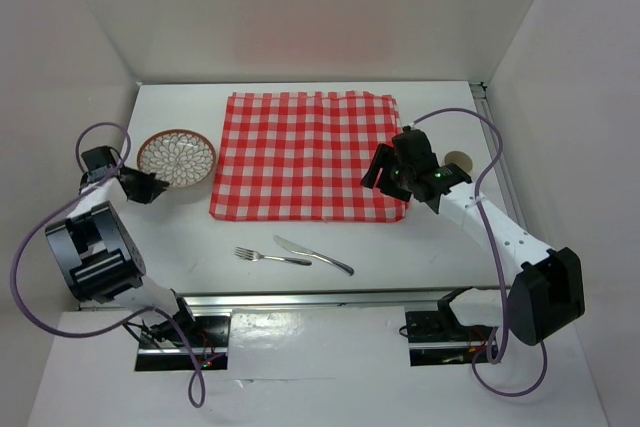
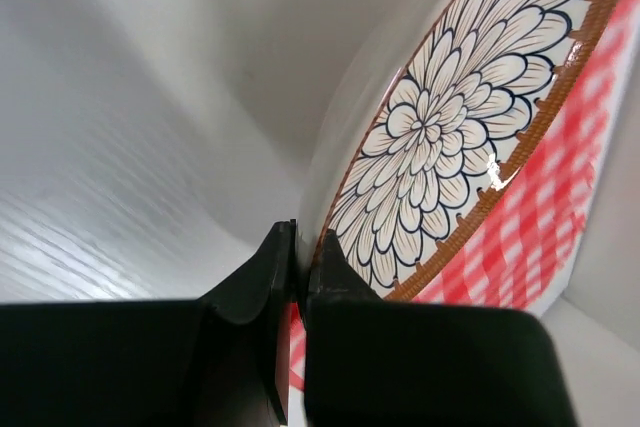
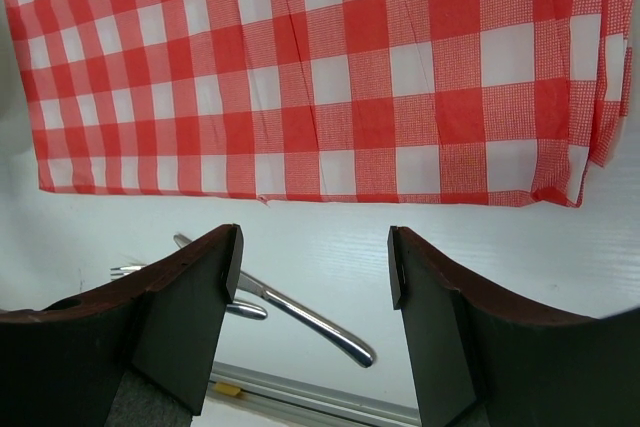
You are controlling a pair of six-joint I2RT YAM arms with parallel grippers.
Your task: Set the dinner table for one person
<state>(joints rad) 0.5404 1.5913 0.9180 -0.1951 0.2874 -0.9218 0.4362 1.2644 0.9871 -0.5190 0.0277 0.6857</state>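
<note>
A flower-patterned plate (image 1: 176, 157) with a brown rim sits at the left of the white dinner table (image 1: 400, 257). My left gripper (image 1: 150, 187) is shut on the plate's near-left rim; the left wrist view shows the rim pinched between the fingers (image 2: 265, 267), with the plate (image 2: 450, 137) tilted. A red-and-white checked cloth (image 1: 305, 154) lies spread in the middle. My right gripper (image 1: 385, 172) is open and empty above the cloth's right edge. A fork (image 1: 270, 256) and a knife (image 1: 312, 255) lie near the front edge; the knife (image 3: 300, 315) shows in the right wrist view.
A small round tan coaster (image 1: 458, 161) lies to the right of the cloth, behind the right arm. A silver rail (image 1: 330, 297) runs along the table's near edge. White walls close in the back and both sides.
</note>
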